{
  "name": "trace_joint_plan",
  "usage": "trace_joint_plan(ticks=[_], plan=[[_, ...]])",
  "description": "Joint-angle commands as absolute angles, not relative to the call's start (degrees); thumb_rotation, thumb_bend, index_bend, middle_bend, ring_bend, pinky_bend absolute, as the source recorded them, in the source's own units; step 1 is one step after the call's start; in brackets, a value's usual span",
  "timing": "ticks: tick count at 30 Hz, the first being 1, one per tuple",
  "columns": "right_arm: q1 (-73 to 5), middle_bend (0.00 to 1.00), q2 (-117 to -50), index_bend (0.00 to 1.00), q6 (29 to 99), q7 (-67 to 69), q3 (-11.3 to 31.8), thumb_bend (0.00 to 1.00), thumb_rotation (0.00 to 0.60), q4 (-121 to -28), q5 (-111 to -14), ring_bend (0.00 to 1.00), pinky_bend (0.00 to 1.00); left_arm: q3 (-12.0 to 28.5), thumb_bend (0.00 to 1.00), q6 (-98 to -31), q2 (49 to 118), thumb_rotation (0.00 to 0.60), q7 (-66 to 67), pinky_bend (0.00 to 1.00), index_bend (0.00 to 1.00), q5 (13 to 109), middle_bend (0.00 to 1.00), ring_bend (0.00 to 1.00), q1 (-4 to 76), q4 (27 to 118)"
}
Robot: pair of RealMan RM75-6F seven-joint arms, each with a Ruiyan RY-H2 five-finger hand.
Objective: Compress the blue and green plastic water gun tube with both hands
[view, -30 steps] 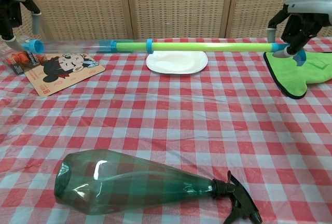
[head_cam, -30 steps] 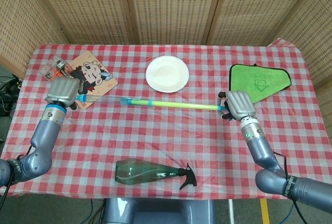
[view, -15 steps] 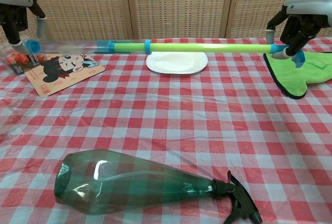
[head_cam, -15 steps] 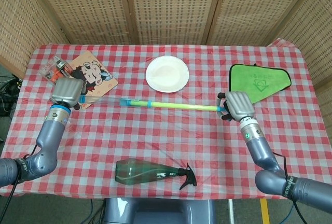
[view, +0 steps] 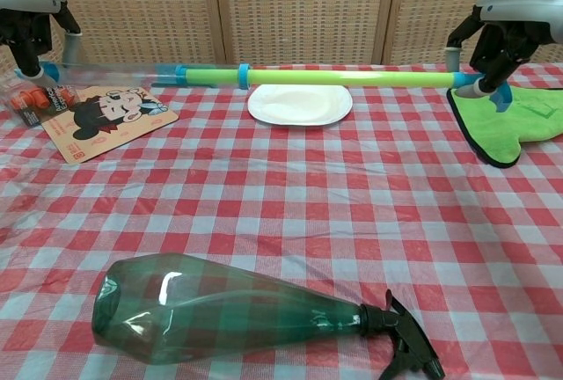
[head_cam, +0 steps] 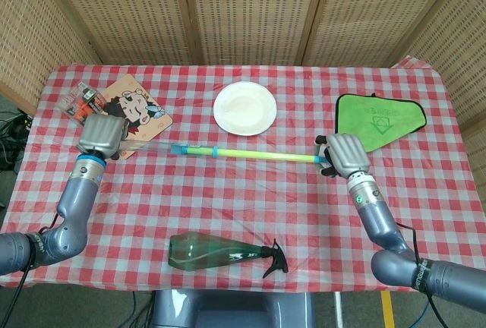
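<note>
at 9 o'clock on the red checked table (head_cam: 250, 191): left hand (head_cam: 99, 135), fingers curled round the clear end of the water gun tube (head_cam: 228, 152), gripping it. just past it toward 10 o'clock, flat on the cloth: cartoon card (head_cam: 134, 111) and a small orange packet (head_cam: 80, 100).

centre: tube held level above the cloth, spanning hand to hand; clear barrel on the 9 o'clock side, blue collars, then green rod running to 3 o'clock. seen from the chest view, raised clear of the cloth, passing in front of the white plate (view: 299, 104). plate at 12 o'clock, just beyond the tube.

at 6 o'clock, near the table edge: green spray bottle (head_cam: 224, 253) on its side, black trigger head pointing to 3 o'clock.

at 3 o'clock: right hand (head_cam: 343, 152), fingers closed on the blue handle end of the tube. beyond it toward 2 o'clock: green cloth (head_cam: 378, 118), lying flat.
</note>
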State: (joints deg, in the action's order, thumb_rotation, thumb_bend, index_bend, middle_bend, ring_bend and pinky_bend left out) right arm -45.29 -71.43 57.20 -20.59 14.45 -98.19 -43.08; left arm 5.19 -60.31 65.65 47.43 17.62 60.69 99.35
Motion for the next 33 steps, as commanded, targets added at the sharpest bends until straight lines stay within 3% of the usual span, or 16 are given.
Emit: trace_joint_plan(ticks=[1,33], plan=[[-45.3,1.0,-71.42,0.79,57.24,-20.56,14.43,0.5,0.6,-98.27,-43.11,0.92,0.45,5.22,0.35,-60.36,65.74,0.6,47.54,0.69,0.58,17.53,0.88,0.8,60.69,99.42],[-46.83,1.0,-72.38,0.8,57.81,-22.12,14.08,0.5,0.6,-101.56,-44.32,0.92,0.45,9.11,0.35,-62.07,68.54,0.6,47.34,0.69,0.59,13.87,0.88,0.8,63.31,103.91]])
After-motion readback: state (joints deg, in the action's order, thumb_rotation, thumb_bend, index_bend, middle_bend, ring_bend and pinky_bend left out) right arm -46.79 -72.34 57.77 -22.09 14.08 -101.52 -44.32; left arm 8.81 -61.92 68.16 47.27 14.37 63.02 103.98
